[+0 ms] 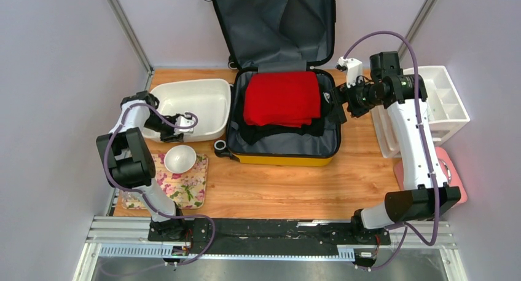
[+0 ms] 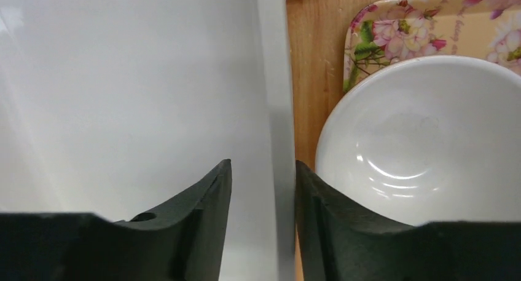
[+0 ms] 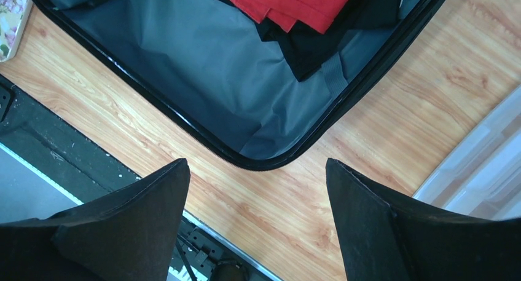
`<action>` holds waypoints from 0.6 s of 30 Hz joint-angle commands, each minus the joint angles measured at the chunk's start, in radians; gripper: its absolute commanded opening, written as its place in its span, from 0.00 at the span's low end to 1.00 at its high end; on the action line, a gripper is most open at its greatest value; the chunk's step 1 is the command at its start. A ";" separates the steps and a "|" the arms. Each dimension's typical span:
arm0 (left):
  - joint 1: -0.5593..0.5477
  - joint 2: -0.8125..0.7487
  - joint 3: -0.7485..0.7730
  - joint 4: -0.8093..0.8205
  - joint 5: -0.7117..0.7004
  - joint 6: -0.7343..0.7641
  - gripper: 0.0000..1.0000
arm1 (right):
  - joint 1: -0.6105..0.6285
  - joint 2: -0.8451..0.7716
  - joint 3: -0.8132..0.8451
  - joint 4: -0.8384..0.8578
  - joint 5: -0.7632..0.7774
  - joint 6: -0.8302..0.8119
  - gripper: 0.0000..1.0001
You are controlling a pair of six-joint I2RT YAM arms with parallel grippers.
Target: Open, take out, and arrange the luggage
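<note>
The bench [image 1: 276, 182], of light wood, is enclosed by pale walls [image 1: 61, 78]. The luggage [image 1: 282, 160] is laid open at the back centre of the bench, its lid [image 1: 276, 23] propped upright against the rear wall. A folded red garment [image 1: 282, 96] is seen inside the grey-lined lower half, stacked on black clothes [image 1: 270, 132]. A white tub [image 1: 190, 83] is set just left of the luggage, and nothing can be seen in it. A white organizer [image 1: 451, 102] with compartments is placed at the right edge. A floral tray [image 1: 184, 189] lies in front of the tub, and a white bowl [image 1: 180, 158] is set on it.

The left fingers [image 2: 209, 219] are parted narrowly astride the tub's near wall, without clamping it. The right fingers [image 3: 141, 219] are spread wide, with nothing held, above the luggage's right edge.
</note>
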 commanded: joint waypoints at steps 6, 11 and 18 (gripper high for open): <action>-0.003 -0.042 0.083 0.095 0.120 -0.105 0.84 | 0.042 0.063 0.101 0.034 0.020 0.028 0.86; -0.001 -0.036 0.226 0.073 0.218 -0.214 0.84 | 0.050 0.098 0.136 0.040 -0.005 0.031 0.85; 0.000 0.010 0.316 -0.129 0.258 -0.082 0.80 | 0.062 0.158 0.190 0.028 -0.009 0.022 0.85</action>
